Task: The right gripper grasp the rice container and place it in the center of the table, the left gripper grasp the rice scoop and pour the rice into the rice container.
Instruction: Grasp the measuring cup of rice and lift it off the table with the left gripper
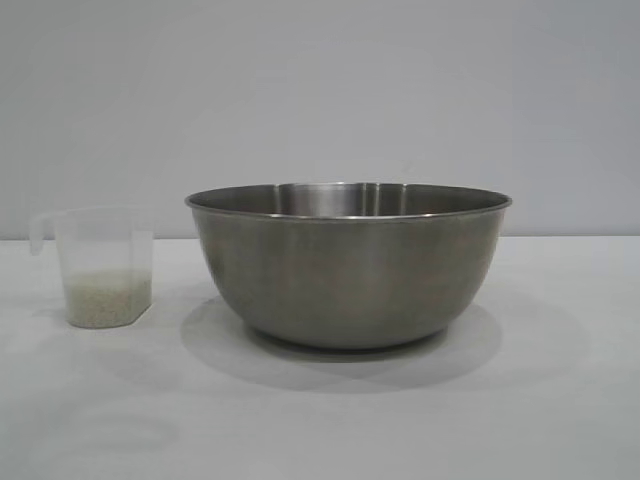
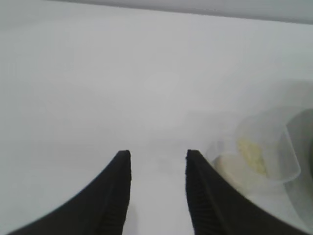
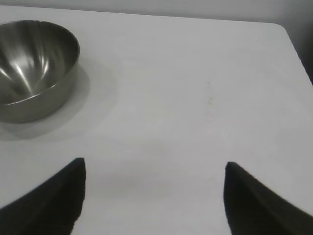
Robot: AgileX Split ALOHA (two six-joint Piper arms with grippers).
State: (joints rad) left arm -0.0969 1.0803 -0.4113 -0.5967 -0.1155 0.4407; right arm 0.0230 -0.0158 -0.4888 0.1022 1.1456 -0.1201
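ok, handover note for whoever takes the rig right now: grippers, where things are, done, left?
Left gripper: open, empty, over bare table, beside the measuring cup, not touching it.
Right gripper: open wide, empty, clear of the steel bowl.
Bowl: upright around mid-table; no rice seen inside in the right wrist view.
Cup: upright on the bowl's left, apart from it, with a low layer of rice.
Done: bowl looks placed.
Left: grip the cup with the left gripper and pour the rice into the bowl.
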